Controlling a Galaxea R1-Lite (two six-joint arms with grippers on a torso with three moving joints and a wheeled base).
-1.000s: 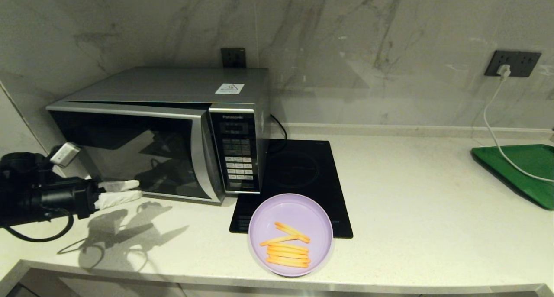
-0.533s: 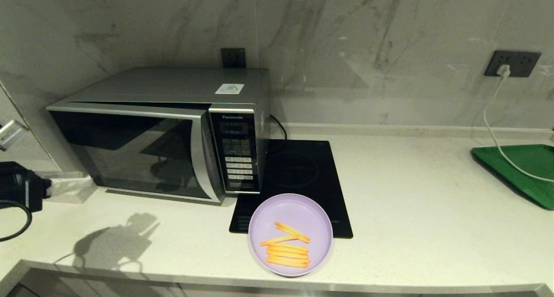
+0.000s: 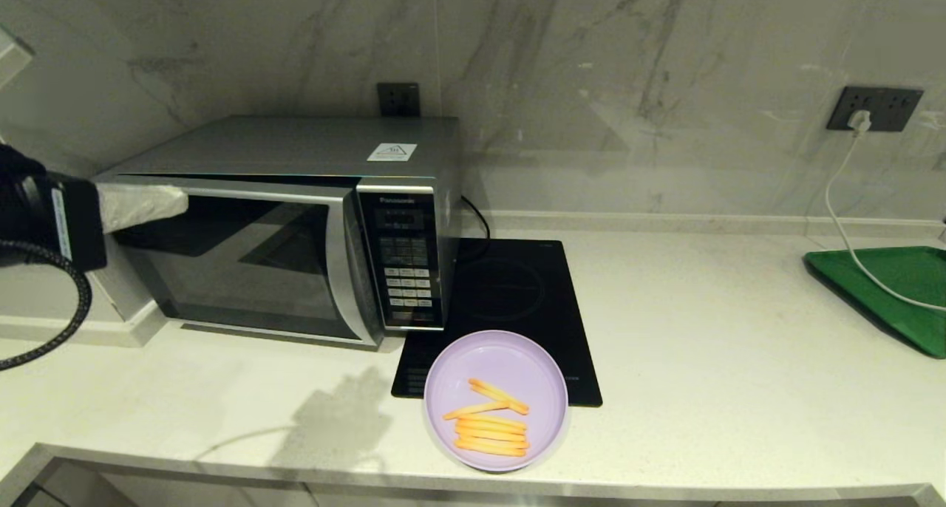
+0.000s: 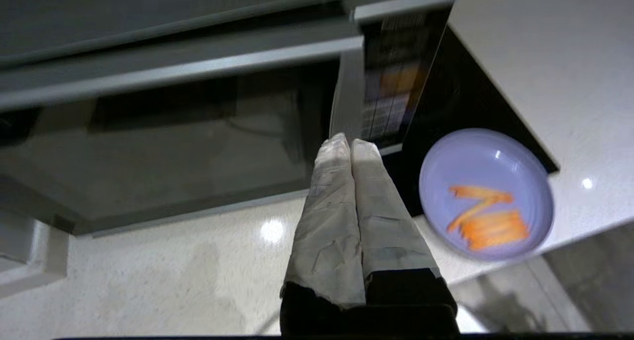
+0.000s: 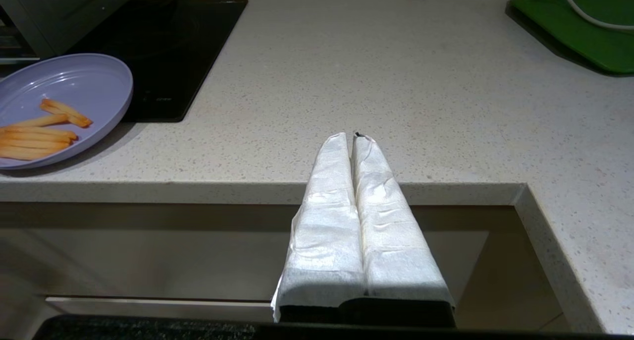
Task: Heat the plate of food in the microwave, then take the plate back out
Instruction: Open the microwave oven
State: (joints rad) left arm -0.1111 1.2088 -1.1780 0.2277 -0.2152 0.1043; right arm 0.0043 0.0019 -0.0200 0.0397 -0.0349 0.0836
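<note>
The left hand (image 3: 174, 199) hovers at nine o'clock in the head view, its wrapped fingers (image 4: 342, 181) pressed together on nothing, tips by the top left corner of the microwave (image 3: 295, 226). The microwave's door is slightly ajar. Toward six o'clock the plate of food (image 3: 495, 400) rests on the counter (image 3: 724, 359), overlapping the black hob (image 3: 510, 300). At three o'clock lies a green tray (image 3: 894, 293). The right hand (image 5: 354, 137), pinched together and empty, hangs at the counter's front edge.

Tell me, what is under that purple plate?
The plate rests partly on the black hob and partly on the pale counter, holding orange sticks. Whatever lies directly beneath it is covered by the plate itself.
</note>
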